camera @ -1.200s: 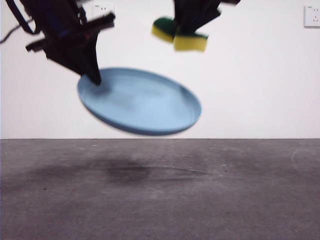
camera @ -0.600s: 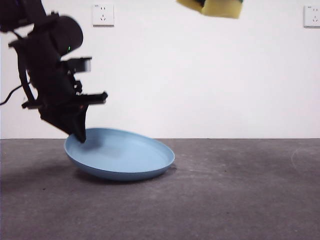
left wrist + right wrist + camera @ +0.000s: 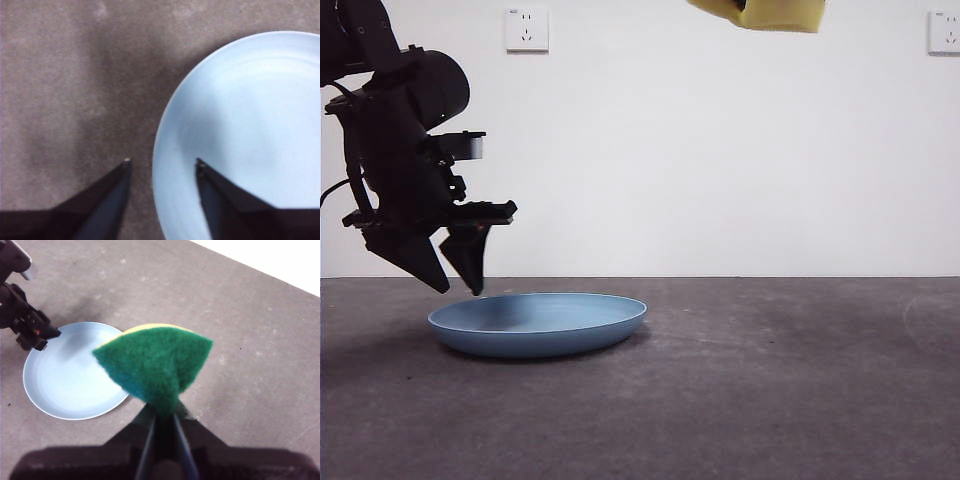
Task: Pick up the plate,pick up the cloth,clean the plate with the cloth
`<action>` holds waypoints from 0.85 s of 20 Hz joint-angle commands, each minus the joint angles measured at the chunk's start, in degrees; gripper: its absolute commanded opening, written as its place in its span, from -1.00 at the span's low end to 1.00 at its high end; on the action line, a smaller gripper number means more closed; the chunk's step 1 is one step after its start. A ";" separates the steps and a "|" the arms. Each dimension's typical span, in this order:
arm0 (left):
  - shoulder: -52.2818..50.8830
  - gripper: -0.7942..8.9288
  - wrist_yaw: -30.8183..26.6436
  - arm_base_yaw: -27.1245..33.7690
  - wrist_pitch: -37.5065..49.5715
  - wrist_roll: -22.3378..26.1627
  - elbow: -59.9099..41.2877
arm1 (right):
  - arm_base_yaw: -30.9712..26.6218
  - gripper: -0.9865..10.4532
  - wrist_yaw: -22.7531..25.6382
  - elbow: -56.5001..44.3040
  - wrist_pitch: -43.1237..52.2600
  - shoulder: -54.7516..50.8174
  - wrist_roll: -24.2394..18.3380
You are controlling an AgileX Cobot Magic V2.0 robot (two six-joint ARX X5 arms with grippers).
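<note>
No legible writing or brand marks anywhere; two white wall sockets (image 3: 526, 29) showing on the back wall, too small for any lettering.

Left pincer (image 3: 459, 282) hanging at the plate's (image 3: 537, 323) far-left rim, arm angling down from the upper left, black and bulky. Jaws standing apart, tips just above the rim: seen from the left wrist, one tip over the bare surface (image 3: 60, 90), the other over the plate's (image 3: 250, 125) inside, rim running between them. Not gripping anything.

Plate lying flat on the grey surface (image 3: 770, 400), left of centre, right way up, light blue.

Right pincer (image 3: 162, 415) sitting high above the surface, well apart from the plate (image 3: 70, 377). Jaws clamped on the cloth (image 3: 155, 365), pinching it so the green scouring face is folding toward the wrist camera, yellow foam peeking behind. In the front view, only the cloth's yellow underside (image 3: 770, 14) showing at the top edge, right of centre.

Left pincer (image 3: 30, 330) also appearing in the right wrist view, at the plate's edge.
</note>
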 commanded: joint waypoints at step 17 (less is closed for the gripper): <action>-42.16 0.07 11.74 -3.13 -19.54 -4.83 -0.04 | -10.51 -0.82 -10.80 -0.55 9.68 33.90 9.79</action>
